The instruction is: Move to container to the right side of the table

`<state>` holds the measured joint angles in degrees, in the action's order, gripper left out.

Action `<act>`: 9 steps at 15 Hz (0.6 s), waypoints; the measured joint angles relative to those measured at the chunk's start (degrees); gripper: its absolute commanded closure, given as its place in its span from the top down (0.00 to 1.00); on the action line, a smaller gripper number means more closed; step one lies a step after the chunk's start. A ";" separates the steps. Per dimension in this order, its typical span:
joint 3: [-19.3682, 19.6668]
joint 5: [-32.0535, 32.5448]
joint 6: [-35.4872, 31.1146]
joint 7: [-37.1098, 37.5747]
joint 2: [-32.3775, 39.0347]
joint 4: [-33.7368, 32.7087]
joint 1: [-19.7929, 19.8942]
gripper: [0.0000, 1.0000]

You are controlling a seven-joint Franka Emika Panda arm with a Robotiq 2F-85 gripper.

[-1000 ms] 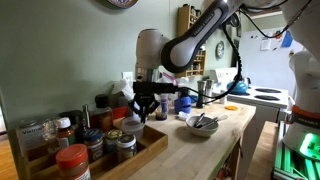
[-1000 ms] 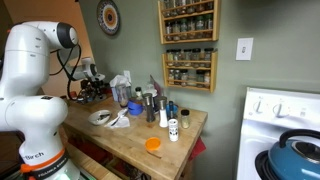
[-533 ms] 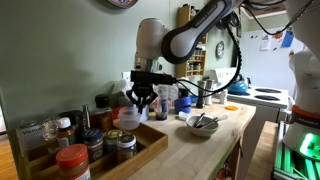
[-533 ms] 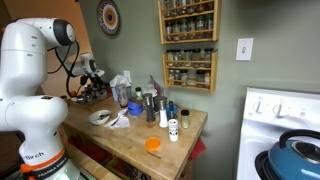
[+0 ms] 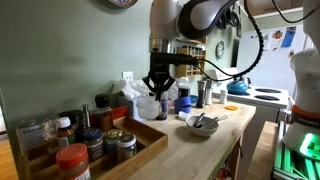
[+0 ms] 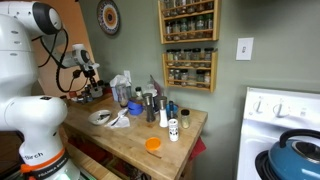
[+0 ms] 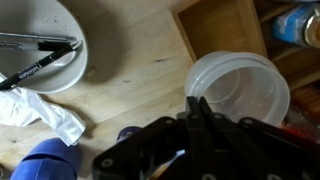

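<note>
A: Where is the container (image 7: pixel 243 85) now?

B: It is in the air, over the wall-side edge of the surface (image 7: pixel 140 60), just beside the corner of the tray (image 7: pixel 215 25). In the wrist view the pincer (image 7: pixel 195 104) looks clenched on its rim.

A: What can go wrong from here?

B: I think the grip is weak, because it holds only a thin rim. In a fast move the container may tilt or slip out. Also the bowl (image 5: pixel 200 123) and the bottles (image 5: pixel 184 100) stand toward the other end of the surface. If carried too low, the container would hit them.
</note>
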<state>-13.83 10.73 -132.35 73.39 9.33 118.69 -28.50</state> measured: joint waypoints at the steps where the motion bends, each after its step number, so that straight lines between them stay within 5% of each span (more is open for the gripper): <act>1: -0.75 -1.04 -1.79 -1.24 -1.34 2.74 0.49 0.03; 4: -1.50 -3.14 -6.08 -1.51 -5.03 10.20 1.79 0.03; 9: -1.85 -3.31 -6.53 -1.52 -6.51 11.86 2.82 0.01</act>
<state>-15.68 7.42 -138.87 71.87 2.82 130.55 -25.69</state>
